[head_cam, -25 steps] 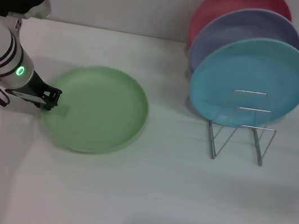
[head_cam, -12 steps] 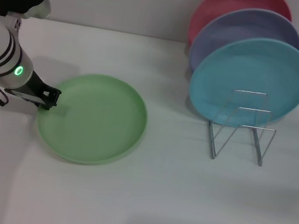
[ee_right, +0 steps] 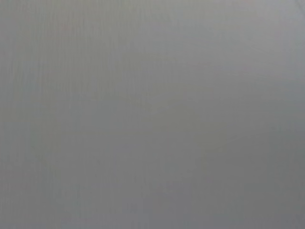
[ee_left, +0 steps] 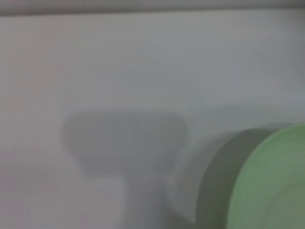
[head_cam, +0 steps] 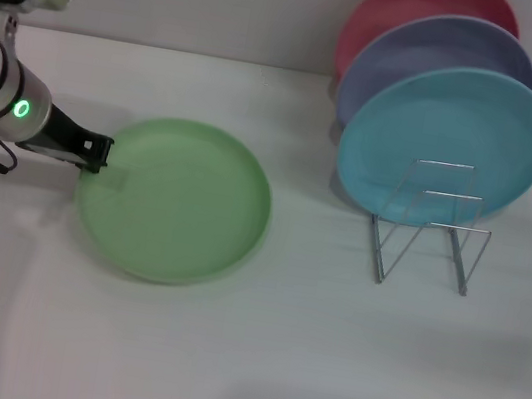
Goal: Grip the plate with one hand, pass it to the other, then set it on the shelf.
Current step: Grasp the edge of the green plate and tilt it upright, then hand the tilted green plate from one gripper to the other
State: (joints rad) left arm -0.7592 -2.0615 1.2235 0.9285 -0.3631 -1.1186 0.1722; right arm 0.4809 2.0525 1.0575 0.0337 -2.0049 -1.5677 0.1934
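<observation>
The light green plate (head_cam: 177, 201) is at the left of the white table in the head view, and its rim also shows in the left wrist view (ee_left: 269, 183). My left gripper (head_cam: 97, 155), on the arm with the green ring, is shut on the plate's left rim. The plate casts a shadow under its edge and seems slightly raised and tilted. The silver wire rack (head_cam: 431, 226) stands at the right, its front slots empty. My right gripper is out of view, and the right wrist view shows only a blank grey surface.
A turquoise plate (head_cam: 446, 147), a lavender plate (head_cam: 421, 52) and a pink plate (head_cam: 398, 8) stand upright one behind another at the back of the rack. The white table (head_cam: 280, 364) stretches in front, with a wall behind.
My left arm has shifted and lifted slightly, with the plate's rim in its grip. The plate dipped toward me, then came back up and a little to the right.
</observation>
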